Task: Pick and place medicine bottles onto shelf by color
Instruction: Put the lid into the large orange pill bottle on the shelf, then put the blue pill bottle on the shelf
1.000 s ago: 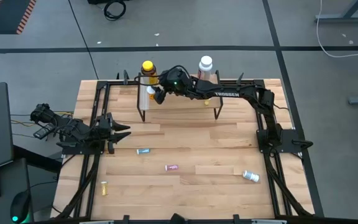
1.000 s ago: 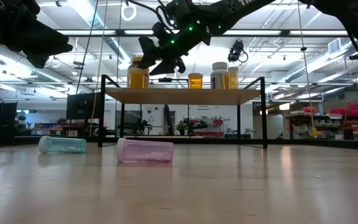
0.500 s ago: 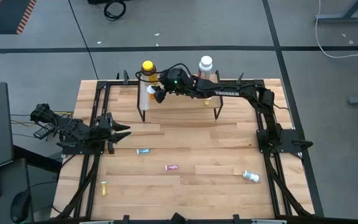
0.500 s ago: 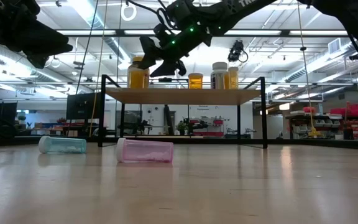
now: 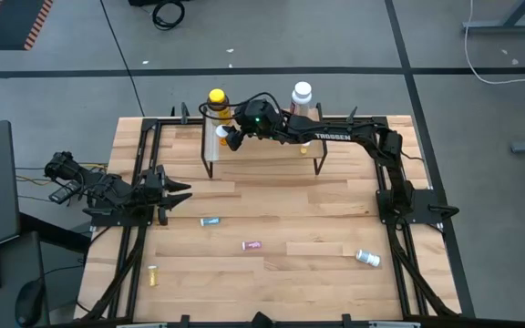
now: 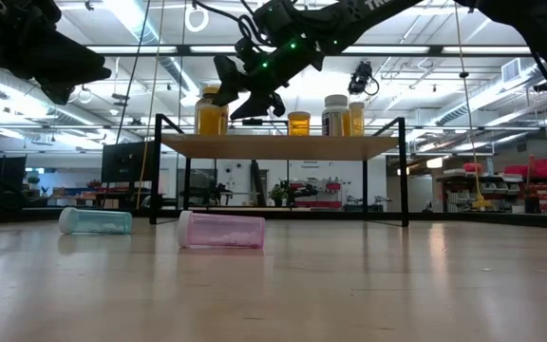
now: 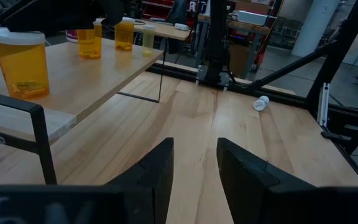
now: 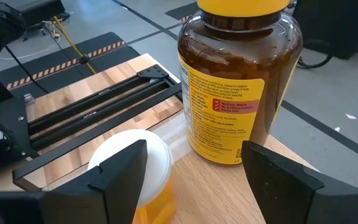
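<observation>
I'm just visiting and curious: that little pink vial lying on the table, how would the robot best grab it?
The pink vial lies on its side, away from the other bottles. Probably best to come straight down and close the fingers across the middle of its round body; gripped end to end, it looks too long. The left gripper waits nearer it, open.

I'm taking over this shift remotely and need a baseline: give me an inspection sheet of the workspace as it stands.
Surface: wooden tabletop, no spills seen.
Job's things: shelf carries the yellow-capped brown bottle, white-capped bottle and orange vials; teal vial, pink vial, yellow vial and white bottle lie on the table.
Clutter: nothing seen.
Grippers: right gripper open above the shelf's left end; left gripper open, parked at the left edge.
Cables: coil on the floor.
Surroundings: grey floor; no people seen.
</observation>
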You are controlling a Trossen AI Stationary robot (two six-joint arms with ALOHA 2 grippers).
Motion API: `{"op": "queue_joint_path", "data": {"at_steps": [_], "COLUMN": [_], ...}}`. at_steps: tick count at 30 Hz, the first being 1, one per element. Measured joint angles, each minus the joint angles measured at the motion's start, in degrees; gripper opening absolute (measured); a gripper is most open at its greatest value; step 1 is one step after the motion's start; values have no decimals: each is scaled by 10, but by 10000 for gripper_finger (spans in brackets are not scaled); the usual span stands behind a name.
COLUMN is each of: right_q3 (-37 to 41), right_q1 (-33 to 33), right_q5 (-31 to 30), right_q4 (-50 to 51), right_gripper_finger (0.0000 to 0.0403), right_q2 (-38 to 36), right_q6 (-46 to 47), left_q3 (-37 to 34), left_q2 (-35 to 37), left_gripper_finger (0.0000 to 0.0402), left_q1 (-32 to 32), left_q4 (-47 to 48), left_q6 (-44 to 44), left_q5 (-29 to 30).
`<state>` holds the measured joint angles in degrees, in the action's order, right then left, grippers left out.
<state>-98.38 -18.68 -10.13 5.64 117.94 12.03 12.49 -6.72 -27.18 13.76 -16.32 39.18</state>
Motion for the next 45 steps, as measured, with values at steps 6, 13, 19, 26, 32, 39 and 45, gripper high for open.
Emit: {"op": "queue_joint_path", "data": {"at_steps": [6, 13, 19, 26, 32, 39, 45], "right_q3": [3, 3, 3, 3, 2, 1, 1], "right_q1": [1, 5, 14, 17, 17, 40, 63], "right_q5": [8, 12, 14, 5, -3, -3, -15], "right_q4": [-36, -41, -42, -43, -23, 69, 80], "right_gripper_finger": [271, 271, 271, 271, 271, 271, 271], "right_q2": [0, -2, -5, -21, -32, -41, -36], "right_q6": [-18, -23, -38, -48, -52, -48, -52], "left_q3": [0, 0, 0, 0, 0, 0, 0], "left_q2": [0, 0, 0, 0, 0, 0, 0], "left_gripper_finger": [130, 130, 130, 130, 130, 130, 130], "left_q1": [0, 0, 0, 0, 0, 0, 0], "left_q4": [0, 0, 0, 0, 1, 3, 3], "left_q6": [0, 0, 0, 0, -1, -7, -8], "left_q5": [0, 0, 0, 0, 0, 0, 0]}}
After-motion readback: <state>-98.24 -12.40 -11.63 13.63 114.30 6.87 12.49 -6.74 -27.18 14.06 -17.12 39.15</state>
